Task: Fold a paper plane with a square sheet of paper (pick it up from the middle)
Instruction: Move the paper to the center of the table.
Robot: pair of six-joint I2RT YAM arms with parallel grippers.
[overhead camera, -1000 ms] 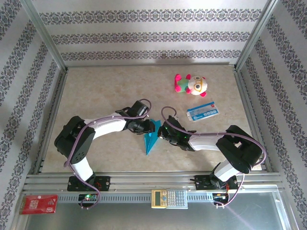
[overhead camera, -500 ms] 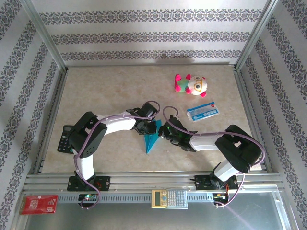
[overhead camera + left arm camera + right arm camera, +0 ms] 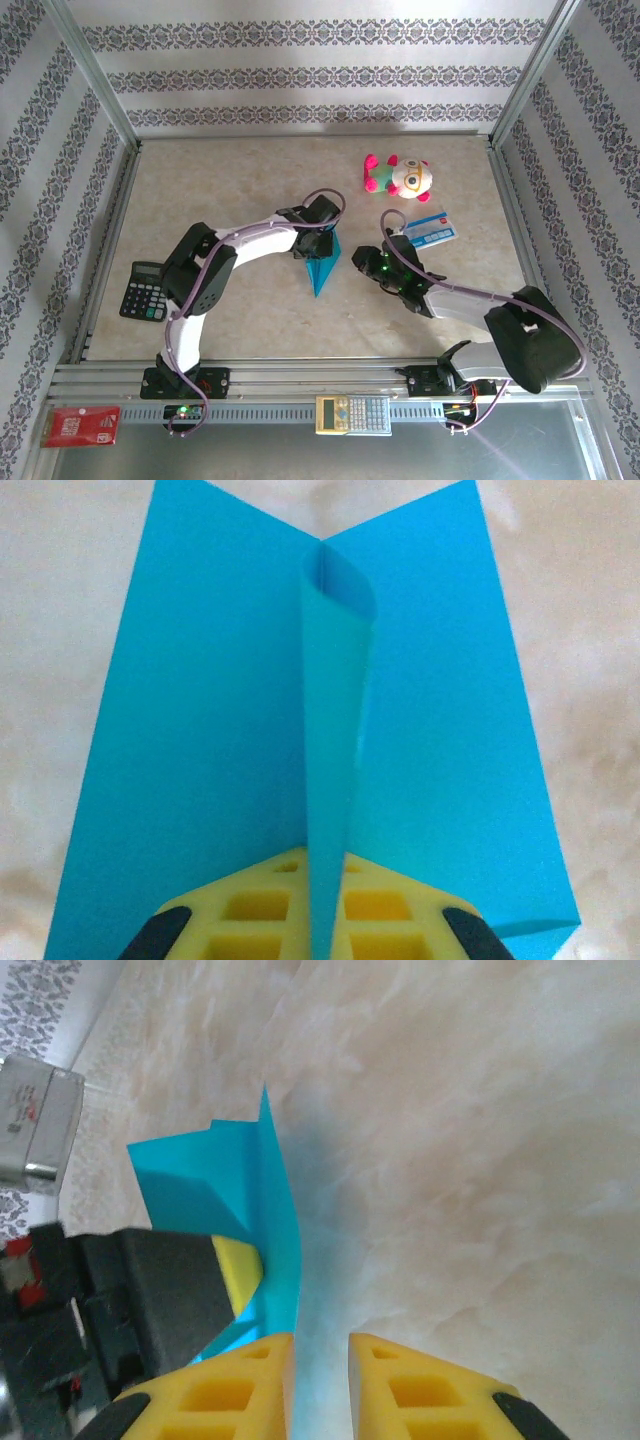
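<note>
While my left gripper [image 3: 322, 905] pinches the upright centre fold of the slim teal-blue paper plane [image 3: 200, 740] lying on the beige marbled table [image 3: 480, 1160], my right gripper [image 3: 320, 1355] sits narrowly parted and empty beside it. That rounded, loosely creased fold could spring open when lifted.

Legible markings: none found.
Print on white-and-blue card [image 3: 435, 228], white marks on red packet [image 3: 82, 425], key legends on black calculator [image 3: 146, 291] and beige calculator [image 3: 352, 414]: all too small to read.
</note>
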